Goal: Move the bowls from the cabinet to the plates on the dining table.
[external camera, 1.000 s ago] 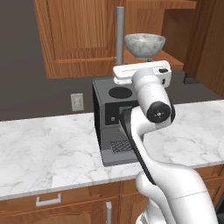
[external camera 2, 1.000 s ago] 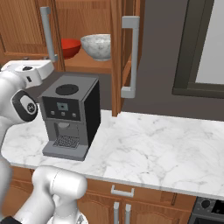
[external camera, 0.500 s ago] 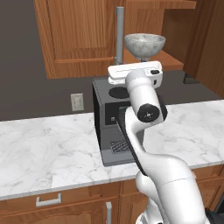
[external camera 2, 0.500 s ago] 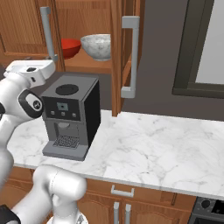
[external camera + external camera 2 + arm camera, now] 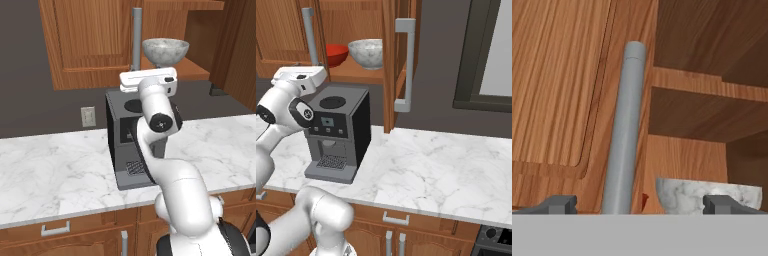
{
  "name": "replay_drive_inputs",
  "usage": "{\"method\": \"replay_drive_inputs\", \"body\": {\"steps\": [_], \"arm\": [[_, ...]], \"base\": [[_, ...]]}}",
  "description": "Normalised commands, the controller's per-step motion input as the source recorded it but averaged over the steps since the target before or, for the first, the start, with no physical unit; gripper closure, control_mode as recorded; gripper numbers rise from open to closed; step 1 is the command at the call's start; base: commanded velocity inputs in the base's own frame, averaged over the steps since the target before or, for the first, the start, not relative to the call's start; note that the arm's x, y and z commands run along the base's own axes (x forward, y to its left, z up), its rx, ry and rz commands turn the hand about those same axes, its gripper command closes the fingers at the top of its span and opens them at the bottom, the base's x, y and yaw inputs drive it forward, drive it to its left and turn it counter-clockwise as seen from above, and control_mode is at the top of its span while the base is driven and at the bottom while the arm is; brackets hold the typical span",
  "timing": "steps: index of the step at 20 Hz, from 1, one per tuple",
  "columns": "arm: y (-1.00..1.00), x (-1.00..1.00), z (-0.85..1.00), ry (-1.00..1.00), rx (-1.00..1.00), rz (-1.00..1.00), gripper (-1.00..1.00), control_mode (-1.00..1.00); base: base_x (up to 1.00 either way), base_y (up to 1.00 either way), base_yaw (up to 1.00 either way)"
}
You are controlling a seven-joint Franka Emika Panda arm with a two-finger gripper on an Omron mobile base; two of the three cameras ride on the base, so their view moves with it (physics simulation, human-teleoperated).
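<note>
On the wooden cabinet shelf, a round marbled bowl.

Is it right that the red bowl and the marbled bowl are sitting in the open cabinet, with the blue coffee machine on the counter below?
Almost. The coffee machine is dark grey, not blue, as the right base view shows. The rest holds: the red bowl and the marbled bowl sit on the shelf of the open cabinet, above the marble counter.
</note>
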Motion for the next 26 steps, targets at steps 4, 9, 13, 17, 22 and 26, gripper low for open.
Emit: {"method": "replay_drive_inputs", "body": {"steps": [4,9,13,17,22,26], "arm": [[0.09,0.41,-0.01,0.00,0.00,0.00,-1.00,-1.00],[0.11,0.36,-0.02,0.00,0.00,0.00,-1.00,-1.00],[0.01,0.35,-0.02,-0.01,0.00,0.00,-1.00,-1.00],[0.03,0.36,-0.03,-0.01,0.00,0.00,-1.00,-1.00],[0.09,0.33,-0.04,-0.02,0.00,-0.01,-1.00,-1.00],[0.13,0.22,-0.04,-0.04,0.00,-0.03,1.00,-1.00]], "base": [[0.00,0.00,0.00],[0.00,0.00,0.00],[0.00,0.00,0.00],[0.00,0.00,0.00],[0.00,0.00,0.00],[0.00,0.00,0.00]]}}
